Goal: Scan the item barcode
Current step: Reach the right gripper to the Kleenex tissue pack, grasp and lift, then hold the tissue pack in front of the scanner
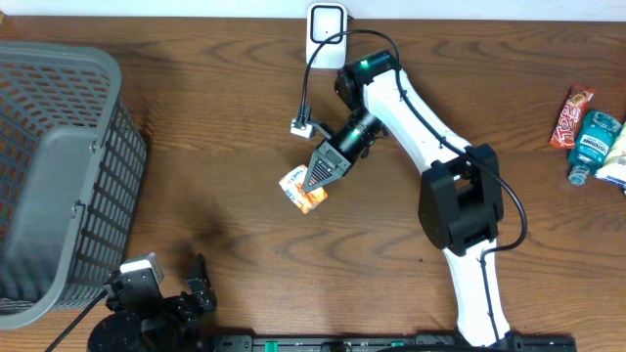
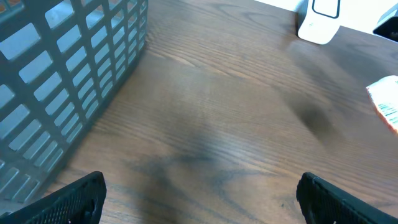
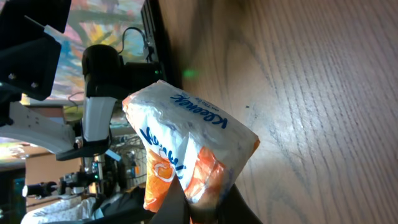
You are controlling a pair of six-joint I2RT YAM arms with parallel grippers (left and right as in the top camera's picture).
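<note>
The item is a white and orange Kleenex tissue pack, held well above the wooden table near its middle. My right gripper is shut on its end. In the right wrist view the pack fills the centre, pinched between the dark fingers of the gripper. A white barcode scanner stands at the table's back edge, beyond the pack. My left gripper rests open at the front left, with only bare wood between its fingers. The left wrist view catches the pack at its right edge and the scanner.
A grey plastic basket takes up the left side, close to the left arm. At the far right edge lie a red snack bar and a teal packet. A black cable runs from the right wrist camera back along the right arm.
</note>
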